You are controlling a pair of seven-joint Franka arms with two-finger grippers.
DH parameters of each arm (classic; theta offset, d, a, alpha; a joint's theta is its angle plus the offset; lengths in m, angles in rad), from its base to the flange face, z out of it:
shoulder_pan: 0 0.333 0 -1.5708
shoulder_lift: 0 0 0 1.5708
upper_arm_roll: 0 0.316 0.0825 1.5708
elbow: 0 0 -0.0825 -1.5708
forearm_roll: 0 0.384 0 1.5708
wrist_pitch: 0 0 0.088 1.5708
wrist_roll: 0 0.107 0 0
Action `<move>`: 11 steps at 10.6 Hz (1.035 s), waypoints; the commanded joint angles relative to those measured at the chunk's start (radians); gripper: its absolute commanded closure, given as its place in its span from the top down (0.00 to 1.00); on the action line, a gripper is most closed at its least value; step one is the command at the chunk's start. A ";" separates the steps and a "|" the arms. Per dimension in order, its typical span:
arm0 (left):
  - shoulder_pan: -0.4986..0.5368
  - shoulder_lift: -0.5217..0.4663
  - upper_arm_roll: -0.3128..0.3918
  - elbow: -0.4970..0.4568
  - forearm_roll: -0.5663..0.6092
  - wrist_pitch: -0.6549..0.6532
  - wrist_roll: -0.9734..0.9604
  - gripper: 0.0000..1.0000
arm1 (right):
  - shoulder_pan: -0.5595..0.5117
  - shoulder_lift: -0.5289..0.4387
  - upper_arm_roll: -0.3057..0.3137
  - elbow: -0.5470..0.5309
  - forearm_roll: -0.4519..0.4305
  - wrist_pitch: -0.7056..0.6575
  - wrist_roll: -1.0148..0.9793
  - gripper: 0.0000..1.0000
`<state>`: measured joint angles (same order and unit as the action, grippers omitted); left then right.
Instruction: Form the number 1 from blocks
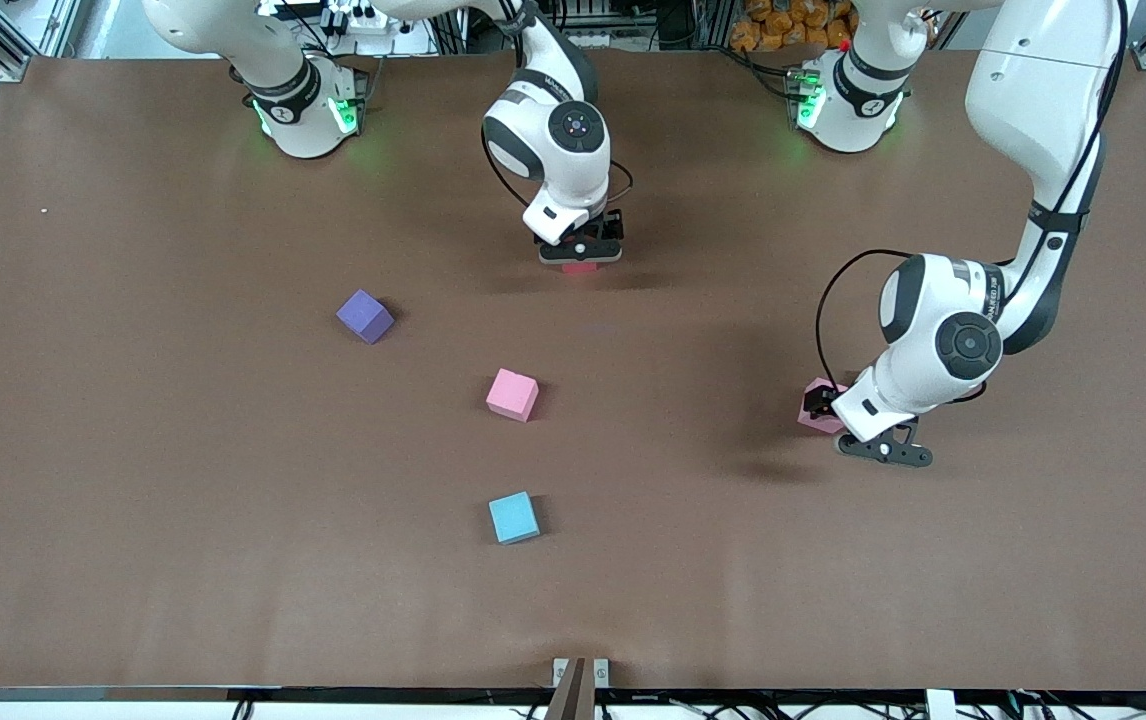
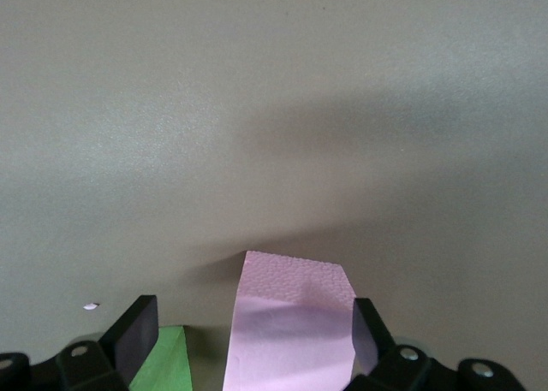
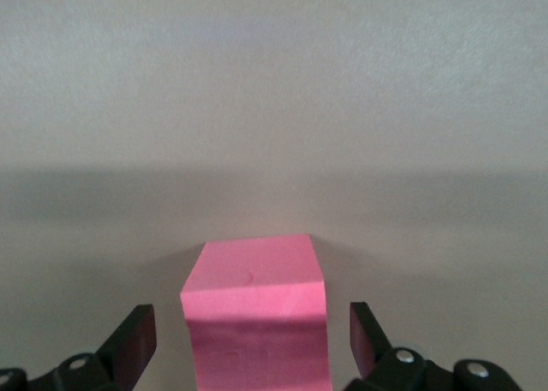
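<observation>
My right gripper (image 1: 580, 258) is low over the table's middle, toward the robots' bases, and open around a red block (image 1: 580, 268). In the right wrist view this block (image 3: 257, 322) looks deep pink and sits between the fingers with a gap on each side. My left gripper (image 1: 826, 408) is down at a pink block (image 1: 816, 408) toward the left arm's end. Its wrist view shows it open (image 2: 253, 335), with the pink block (image 2: 291, 322) against one finger and a green block (image 2: 163, 364) by the other. The green block is hidden in the front view.
Three loose blocks lie on the brown table (image 1: 133, 500): a purple one (image 1: 365, 316) toward the right arm's end, a second pink one (image 1: 512, 394) near the middle, and a blue one (image 1: 514, 517) nearer the front camera. A small bracket (image 1: 580, 675) sits at the table's front edge.
</observation>
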<state>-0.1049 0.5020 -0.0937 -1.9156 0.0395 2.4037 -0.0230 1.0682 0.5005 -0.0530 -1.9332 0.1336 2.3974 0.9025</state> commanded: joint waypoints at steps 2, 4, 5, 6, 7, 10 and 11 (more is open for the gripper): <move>-0.018 -0.014 0.003 -0.014 0.007 -0.015 -0.008 1.00 | -0.121 -0.156 0.013 -0.020 0.000 -0.098 0.029 1.00; -0.024 -0.010 0.003 -0.020 0.007 -0.015 -0.009 1.00 | -0.245 -0.258 0.013 -0.020 -0.009 -0.193 0.018 1.00; -0.025 -0.007 0.003 -0.023 0.007 -0.015 -0.008 1.00 | -0.293 -0.296 0.013 -0.020 -0.046 -0.233 0.001 1.00; -0.026 -0.003 0.003 -0.035 0.007 -0.006 -0.006 1.00 | -0.333 -0.322 0.013 -0.015 -0.063 -0.250 -0.004 1.00; -0.027 0.003 0.003 -0.040 0.011 0.003 -0.006 0.82 | -0.371 -0.335 0.013 -0.007 -0.065 -0.244 -0.004 1.00; -0.039 0.009 0.002 -0.045 0.010 0.006 -0.023 0.00 | -0.488 -0.359 0.010 -0.016 -0.065 -0.254 0.010 1.00; -0.053 0.006 0.000 -0.045 0.010 0.006 -0.059 0.00 | -0.532 -0.385 0.012 -0.086 -0.063 -0.250 0.019 1.00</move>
<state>-0.1306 0.5100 -0.0960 -1.9536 0.0395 2.3990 -0.0344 0.5919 0.1621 -0.0584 -1.9319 0.0847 2.1415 0.8952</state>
